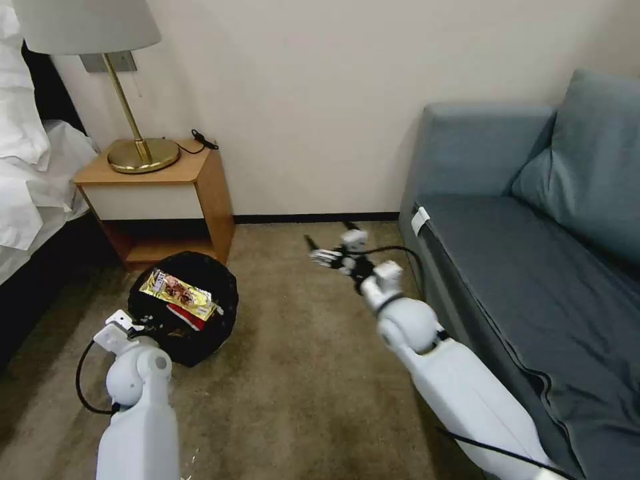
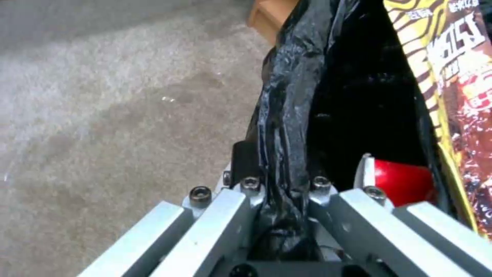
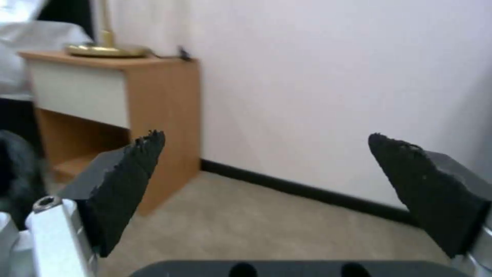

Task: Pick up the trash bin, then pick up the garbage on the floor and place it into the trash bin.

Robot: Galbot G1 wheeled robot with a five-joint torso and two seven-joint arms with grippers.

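The sofa (image 1: 533,253) fills the right side, the bed (image 1: 27,173) the far left, and the nightstand (image 1: 167,193) with its lamp (image 1: 127,87) stands against the far wall between them. On the carpet (image 1: 300,373) just near of the nightstand sits the bin (image 1: 200,333), its black bag (image 2: 292,96) bulging over the rim. A gold wrapper (image 1: 179,292) and a red packet (image 1: 190,315) lie on top inside it.

The left claw (image 1: 130,327) is at the near-left edge of the bin. In the left wrist view it is closed on the bag-covered rim, the crinkled plastic pinched between its fingers (image 2: 246,192). The right claw (image 1: 327,257) hangs above the carpet near the sofa's left corner, well apart from the bin, its pads (image 3: 128,181) spread wide with nothing between them.

The main risk is in that left grip. If the claw holds mostly plastic and little of the hard rim, lifting could stretch or tear the bag, or pull the liner free while the bin stays down. A one-sided hold would also probably tip the bin as it rises, and the wrapper and packet, lying loose on top, could slide out onto the carpet. The bin is close to the nightstand, so a swing on the lift may knock it against the wood. The right arm has the sofa just beside it; a careless sweep could catch the cushion edge.
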